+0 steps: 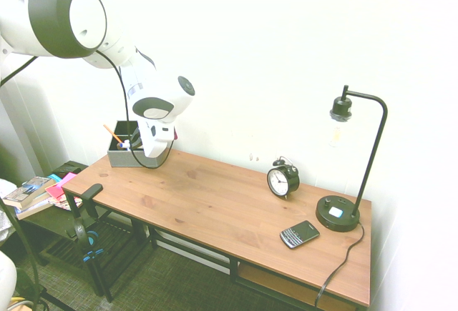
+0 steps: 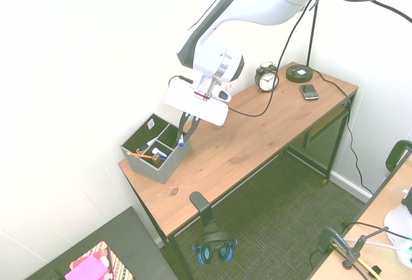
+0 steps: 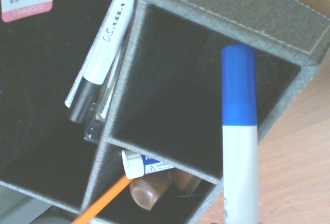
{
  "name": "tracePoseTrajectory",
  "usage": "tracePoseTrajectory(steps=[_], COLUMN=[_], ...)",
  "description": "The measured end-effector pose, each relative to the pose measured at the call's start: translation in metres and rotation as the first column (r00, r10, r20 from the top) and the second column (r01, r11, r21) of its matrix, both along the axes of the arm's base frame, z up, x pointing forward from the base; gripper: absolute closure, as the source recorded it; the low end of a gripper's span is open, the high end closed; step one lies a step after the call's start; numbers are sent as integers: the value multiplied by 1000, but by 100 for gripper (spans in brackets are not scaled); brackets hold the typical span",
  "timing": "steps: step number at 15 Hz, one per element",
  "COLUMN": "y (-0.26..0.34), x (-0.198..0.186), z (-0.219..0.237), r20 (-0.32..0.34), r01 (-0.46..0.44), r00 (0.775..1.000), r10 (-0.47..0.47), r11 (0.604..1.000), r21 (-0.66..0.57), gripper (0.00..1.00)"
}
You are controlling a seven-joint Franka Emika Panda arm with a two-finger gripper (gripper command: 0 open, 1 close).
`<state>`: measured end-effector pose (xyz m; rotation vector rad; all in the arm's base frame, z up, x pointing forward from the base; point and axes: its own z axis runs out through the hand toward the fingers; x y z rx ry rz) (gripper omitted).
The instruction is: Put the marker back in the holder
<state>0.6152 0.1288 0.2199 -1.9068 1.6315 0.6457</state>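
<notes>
So the white Franka arm with dark grey joint covers (image 2: 257, 6) is bent over the brown wooden counter (image 2: 225, 151), wrist pointing down, and the white two-finger gripper (image 2: 182, 140) hangs by the grey fabric desk-organizer box (image 2: 168, 176). It's pinched shut on the slim white marker with a blue cap (image 3: 240, 131), cap end down, just above the box's edge. Wrist view has the cap overlapping one empty-looking compartment, but I can't tell if it's actually inside yet. The marker's other end is cut off there, and the brown bottle-like thing (image 3: 149, 189) is partly hidden under a blue-and-white tube (image 3: 147, 163).
</notes>
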Motion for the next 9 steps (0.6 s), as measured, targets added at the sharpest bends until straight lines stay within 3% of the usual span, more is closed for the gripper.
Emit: tracePoseTrajectory(steps=[7, 9], y=[7, 7], x=[7, 8], z=[-4, 4], r20=[11, 29], r01=[-13, -54], r00=[1000, 998], r10=[13, 55], r11=[1000, 998], r21=[4, -30], gripper=[0, 0])
